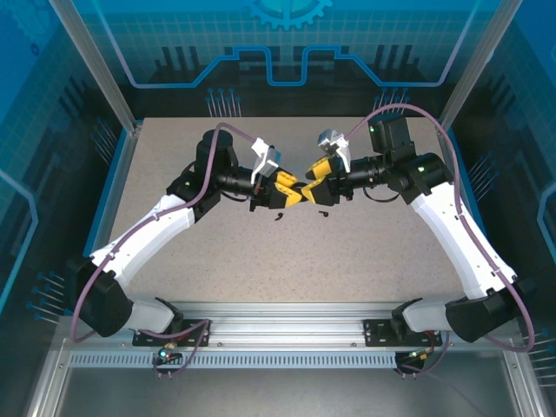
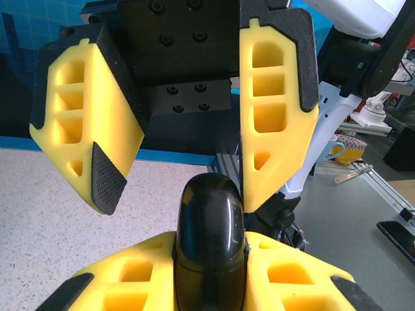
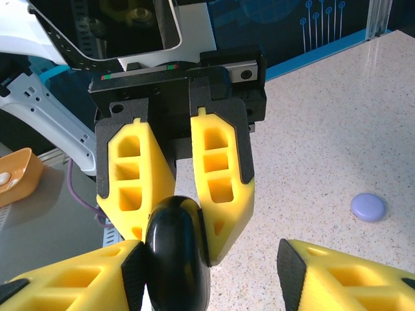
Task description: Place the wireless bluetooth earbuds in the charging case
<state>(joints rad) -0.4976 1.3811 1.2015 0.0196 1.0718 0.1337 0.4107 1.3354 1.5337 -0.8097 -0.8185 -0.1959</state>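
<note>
The charging case (image 2: 211,246) is a smooth black rounded puck, held edge-up above the table with my left gripper (image 2: 211,265) shut on its two flat faces. My right gripper (image 3: 211,272) faces it head-on and stands open, one pad (image 3: 133,269) touching the charging case (image 3: 176,259) and the other finger well clear. In the top view both grippers meet over the table's middle, left (image 1: 291,193) and right (image 1: 311,189). Two tiny black earbuds lie on the table just below them, one (image 1: 280,217) under the left gripper and one (image 1: 325,214) under the right.
A small lilac disc (image 3: 368,207) lies on the speckled table behind the grippers, towards the back. Blue enclosure walls (image 1: 87,174) ring the table, and an aluminium rail (image 1: 278,313) runs along the near edge.
</note>
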